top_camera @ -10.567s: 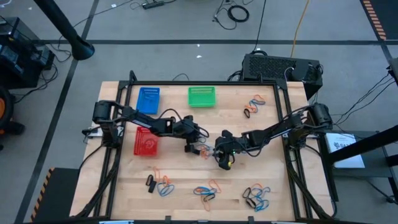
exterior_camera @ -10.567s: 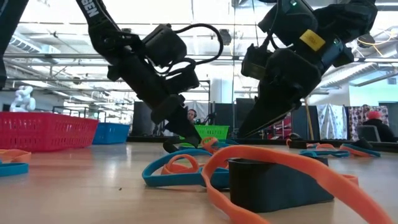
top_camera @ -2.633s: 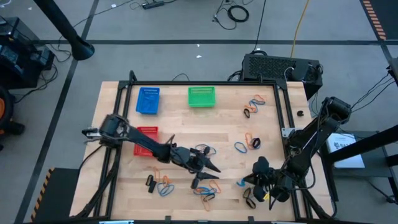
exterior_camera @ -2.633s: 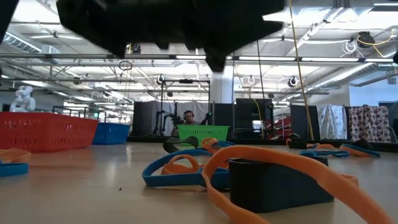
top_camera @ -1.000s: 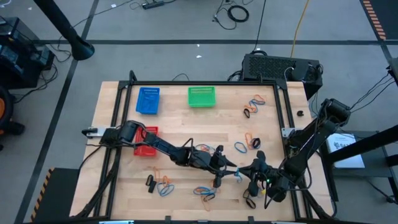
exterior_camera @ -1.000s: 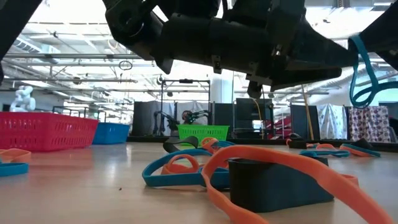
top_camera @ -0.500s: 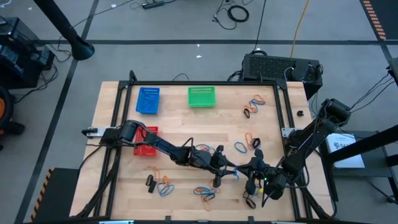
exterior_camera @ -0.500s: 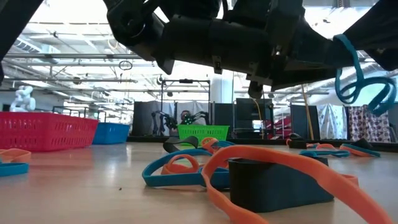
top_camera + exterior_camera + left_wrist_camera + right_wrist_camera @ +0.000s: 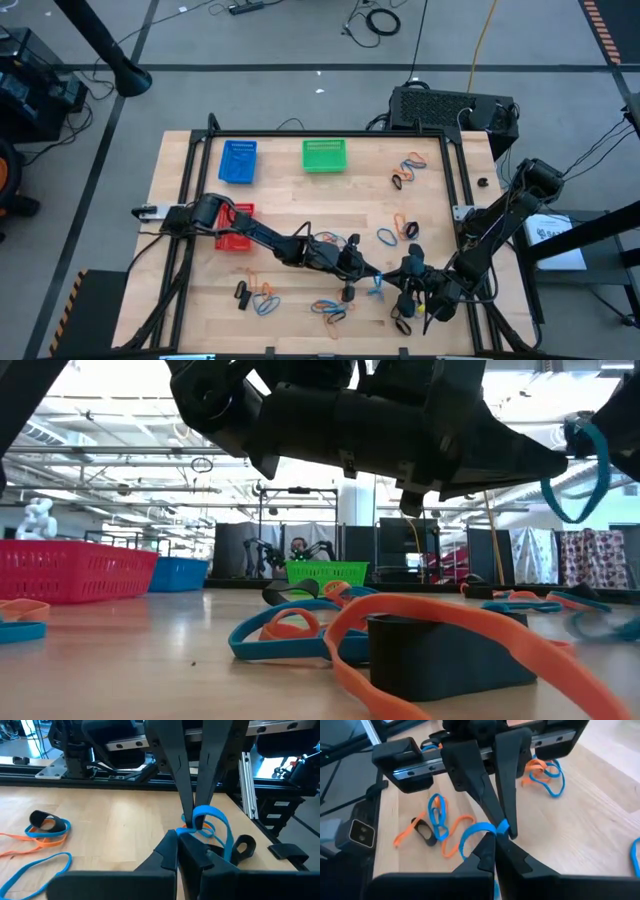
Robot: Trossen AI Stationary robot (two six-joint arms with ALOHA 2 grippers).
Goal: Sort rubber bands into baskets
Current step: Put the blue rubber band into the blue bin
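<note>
both tools meet over the surface [image 9: 200,300] at about 5 o'clock from its centre, tips nose to nose. left tool [image 9: 372,275] reaches in from 9 o'clock, its fingers pressed together on a blue rubber band [image 9: 377,285]. right tool [image 9: 398,280] comes in from 3 o'clock, fingers also pressed together, pinching the same blue band; right wrist view shows the loop [image 9: 479,832] caught where the two pairs of tips cross. left wrist view: the band [image 9: 210,822] arches up off the surface between the tips. low view: the loop [image 9: 580,475] hangs in the air, clear of the wood.

baskets along the 9 to 12 o'clock side: blue basket [image 9: 238,162] at 11 o'clock, green basket [image 9: 325,155] at 12 o'clock, red basket [image 9: 234,228] at 9 o'clock, partly under the left arm. cannot tell whether any basket holds bands.

loose bands: a mixed cluster [image 9: 408,170] at 2 o'clock, a few [image 9: 398,230] at 3 o'clock, one clump [image 9: 258,296] at 7 o'clock, another [image 9: 330,310] at 6 o'clock, all lying on the wood.
</note>
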